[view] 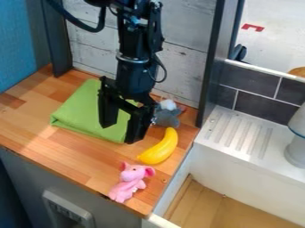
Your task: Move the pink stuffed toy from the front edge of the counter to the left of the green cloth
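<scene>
The black gripper (pixel 122 132) hangs over the wooden counter at upper centre, pointing down with its two fingers spread apart and nothing between them. Behind and below it lies a folded green cloth (pixel 80 113), partly covered by the fingers. A yellow banana (pixel 160 148) lies on the counter just right of and in front of the right finger. A grey plush toy (pixel 168 116) with a white part rests behind the banana, partly hidden by the gripper. Near the front edge lies a pink plush toy (pixel 129 181) with round ears.
The counter (pixel 71 158) ends at a sink (pixel 238 189) on the right, with a ridged white drainboard (pixel 238 133) behind it. A grey-white object (pixel 297 144) stands at the right edge. Dark posts and a white plank wall (pixel 182 67) border the back.
</scene>
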Controlling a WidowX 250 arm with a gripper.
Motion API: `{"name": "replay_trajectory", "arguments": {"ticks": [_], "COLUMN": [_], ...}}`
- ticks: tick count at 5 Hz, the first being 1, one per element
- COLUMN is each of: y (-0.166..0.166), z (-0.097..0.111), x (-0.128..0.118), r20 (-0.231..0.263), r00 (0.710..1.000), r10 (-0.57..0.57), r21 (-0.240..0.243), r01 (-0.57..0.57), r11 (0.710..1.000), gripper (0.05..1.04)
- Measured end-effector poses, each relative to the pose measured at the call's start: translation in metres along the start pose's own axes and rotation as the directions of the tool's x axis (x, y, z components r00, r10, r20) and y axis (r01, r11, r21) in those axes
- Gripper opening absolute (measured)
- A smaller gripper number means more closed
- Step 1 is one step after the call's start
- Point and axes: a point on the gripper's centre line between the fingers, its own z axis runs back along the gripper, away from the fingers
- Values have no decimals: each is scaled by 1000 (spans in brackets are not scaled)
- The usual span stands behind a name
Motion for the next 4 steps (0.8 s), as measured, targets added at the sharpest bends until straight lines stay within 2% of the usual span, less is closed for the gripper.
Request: {"name": "replay_trajectory", "arguments": {"ticks": [1,2,3,4], "y": [-1,-13,-29,-34], "z": [-8,-21,-33,-49], "x": [-1,3,6,7], "r20": [-22,14,5,-41], "r00": [1000,999,998,998], "r10": [-1,-39,-70,-50], "r21": [-6,-36,-44,-70], "r01": [0,39,70,47], "r11": [1000,999,997,996], "gripper": [999,999,999,999]}}
